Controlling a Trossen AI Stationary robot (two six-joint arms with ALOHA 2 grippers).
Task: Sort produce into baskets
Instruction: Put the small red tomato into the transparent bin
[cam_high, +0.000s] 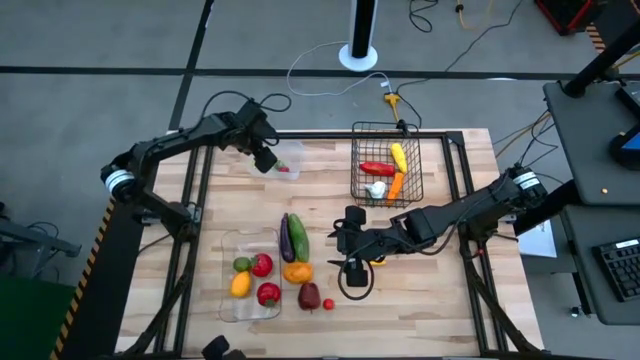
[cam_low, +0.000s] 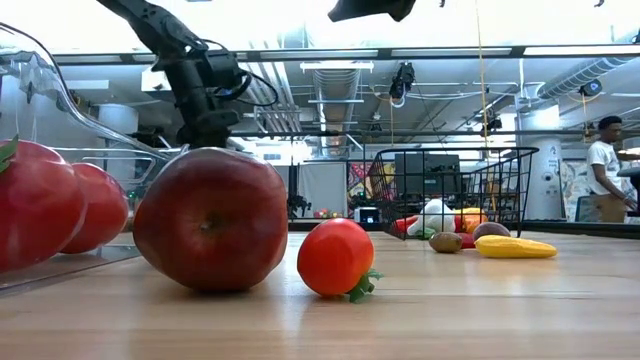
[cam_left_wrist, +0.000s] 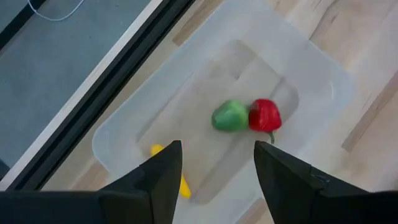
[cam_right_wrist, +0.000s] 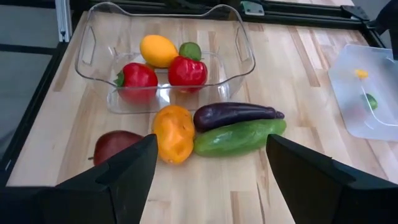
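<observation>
My left gripper (cam_left_wrist: 217, 149) hangs open over the small clear tub (cam_left_wrist: 323, 81) at the table's far left, pointing steeply down. In the tub lie a green piece (cam_left_wrist: 229, 116), a red piece (cam_left_wrist: 265, 116) and a yellow piece (cam_left_wrist: 157, 150) partly hidden behind one finger. My right gripper (cam_right_wrist: 211, 138) stands open above the table's middle (cam_high: 352, 275), with nothing between its fingers. Before it lie an orange pepper (cam_right_wrist: 173, 132), an eggplant (cam_right_wrist: 236, 114), a cucumber (cam_right_wrist: 239, 137) and a dark red fruit (cam_right_wrist: 115, 144). The long clear tray (cam_right_wrist: 93, 37) holds two red pieces, a yellow one and a green one.
The black wire basket (cam_high: 384, 130) at the far middle holds a red pepper, a yellow piece, a carrot and a white bulb. A small tomato (cam_high: 328, 304) lies near the front edge. A yellow piece (cam_low: 515, 247) and a brown one (cam_low: 445, 242) lie on the table.
</observation>
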